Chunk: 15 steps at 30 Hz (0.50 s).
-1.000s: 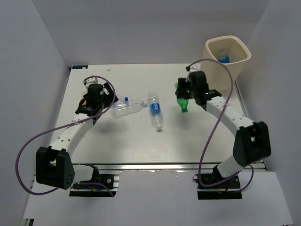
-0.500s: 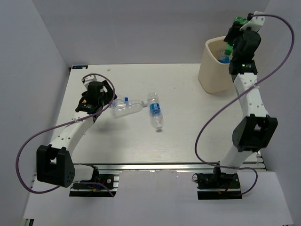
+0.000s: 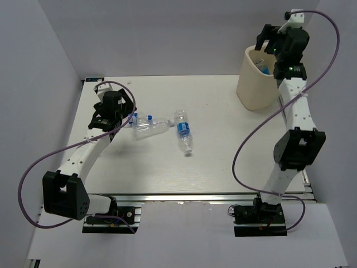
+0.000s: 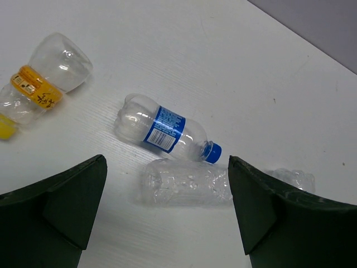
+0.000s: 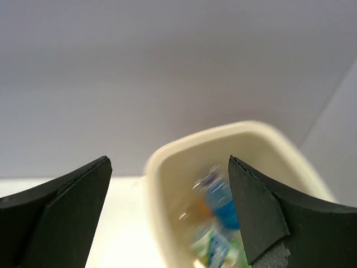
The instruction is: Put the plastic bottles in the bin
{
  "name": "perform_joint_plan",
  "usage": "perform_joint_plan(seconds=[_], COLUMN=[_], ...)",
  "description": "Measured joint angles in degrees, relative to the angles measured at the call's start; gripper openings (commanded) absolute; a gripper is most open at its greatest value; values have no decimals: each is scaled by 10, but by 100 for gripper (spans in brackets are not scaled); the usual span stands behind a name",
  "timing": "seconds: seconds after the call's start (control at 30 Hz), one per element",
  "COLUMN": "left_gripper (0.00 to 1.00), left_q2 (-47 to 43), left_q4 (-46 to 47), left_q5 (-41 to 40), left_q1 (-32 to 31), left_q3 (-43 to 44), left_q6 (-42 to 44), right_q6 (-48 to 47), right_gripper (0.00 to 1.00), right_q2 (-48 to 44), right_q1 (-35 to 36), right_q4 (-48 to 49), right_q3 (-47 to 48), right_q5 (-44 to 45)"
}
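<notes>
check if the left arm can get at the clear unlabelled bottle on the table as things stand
Probably yes: the left gripper hangs open above and to the left of the clear bottle, which lies flat with nothing on top. The blue-labelled bottle lies close beside it and might get nudged.

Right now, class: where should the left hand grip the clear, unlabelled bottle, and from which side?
Across the mid-body of the clear bottle, from straight above. It lies flat, its length running from finger to finger of the open left hand, so the wrist probably needs a quarter turn to close across its narrow width.
</notes>
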Motion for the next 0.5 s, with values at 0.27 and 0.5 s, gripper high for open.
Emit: perform_joint_plan(seconds=[0.27, 0.5], left_gripper=[98, 98], left_q2=[0, -2], left_q4=[-15, -29], left_q5=[-17, -9], left_q1=[0, 0], left_q3=[1, -8], left_q6=[-15, -35], right_q6=[14, 33], right_gripper=[89, 89], right_q2=[-170, -47], right_q1=[240, 405], right_q4=[-22, -106], right_q3=[-231, -253], right_q5=[-5, 76])
